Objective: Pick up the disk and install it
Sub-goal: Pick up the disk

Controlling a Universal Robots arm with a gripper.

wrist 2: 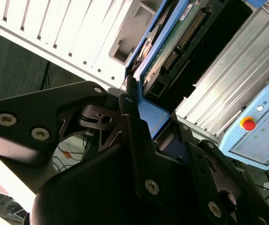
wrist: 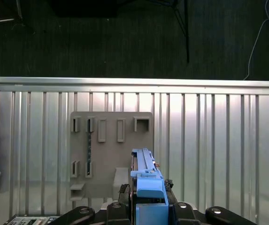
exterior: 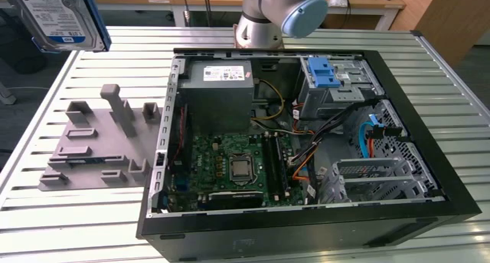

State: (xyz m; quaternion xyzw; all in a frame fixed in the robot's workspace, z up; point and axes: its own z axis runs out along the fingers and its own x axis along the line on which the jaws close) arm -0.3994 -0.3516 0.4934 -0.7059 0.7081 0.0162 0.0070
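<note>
Slatted aluminium surface [exterior: 84,217], with desks behind it.

1. Black two-fingered claw [wrist: 147,190]. It is pinched on the blue plastic carrier frame at one end of the flat silver-grey hard disk with a white-and-blue label [exterior: 57,16].

2. The disk. It is held aloft, clear of the surface, at the exterior view's upper left. The long axis is roughly upright, with the lower end leaning a little toward the exterior view's right. The label face is turned to that camera. In the second wrist view the green circuit-board side is shown.

3. Grey moulded holder block with upright posts [exterior: 100,148]. It lies on the surface beneath the disk.

4. Open black computer tower case [exterior: 306,231]. It is placed beside the block. Its metal drive cage with a blue latch piece [exterior: 325,73] is well apart from the disk.

Hazards, as judged:
- Only the thin frame at one end is gripped, so the disk could pivot or slip under its own weight.
- A tilted disk could be caught on the case rim or the loose cables.
</note>
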